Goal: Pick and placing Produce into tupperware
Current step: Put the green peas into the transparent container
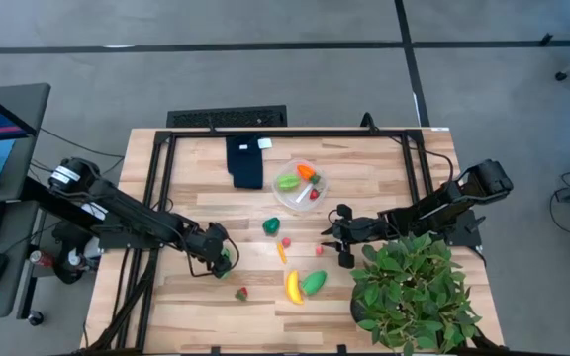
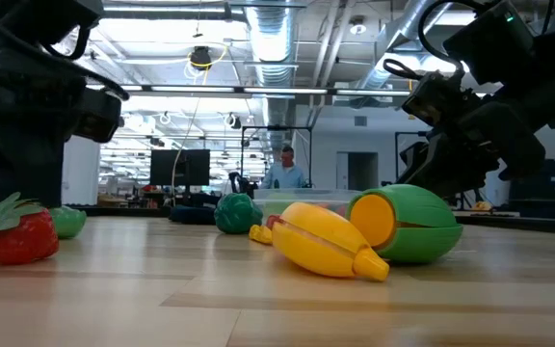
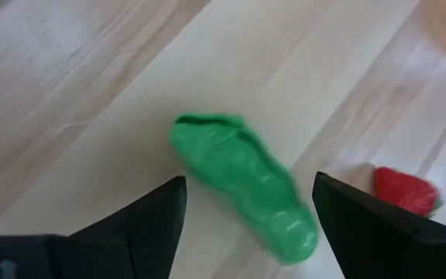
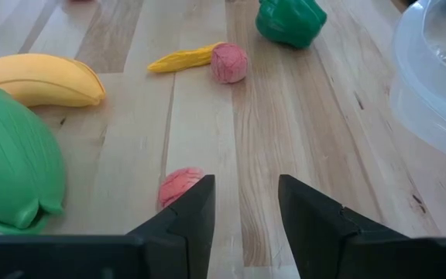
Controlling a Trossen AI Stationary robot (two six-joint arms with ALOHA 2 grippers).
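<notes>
Big open workshop behind a pale wooden table (image 1: 196, 297), and the produce is mostly scattered loose across the boards. The tupperware (image 1: 300, 185) sits toward the far edge next to a dark blue cloth (image 1: 246, 161), already holding a green piece and something orange, so I'd say the job's partly done.

The left gripper (image 3: 246, 225) hangs right over a long green piece (image 3: 242, 184), fingers spread wide with the piece between them and not touching it. Looks lined up for a grab. A red strawberry (image 3: 405, 191) lies just off to one side of it.

The right gripper (image 4: 245, 205) is also spread apart, empty, low over the wood with a small pink piece (image 4: 178, 186) just beside one finger. Ahead of it: another pink piece (image 4: 229, 62), a yellow-orange strip (image 4: 183, 57), a dark green pepper-ish thing (image 4: 289, 21). Off to its side, the banana (image 4: 37, 80) and a green pod (image 4: 14, 163).

The overhead view shows the whole spread plus the potted plant (image 1: 414, 292); the wrist cams show the finger gaps. The low view gives the banana and pod touching, and a person far back.
</notes>
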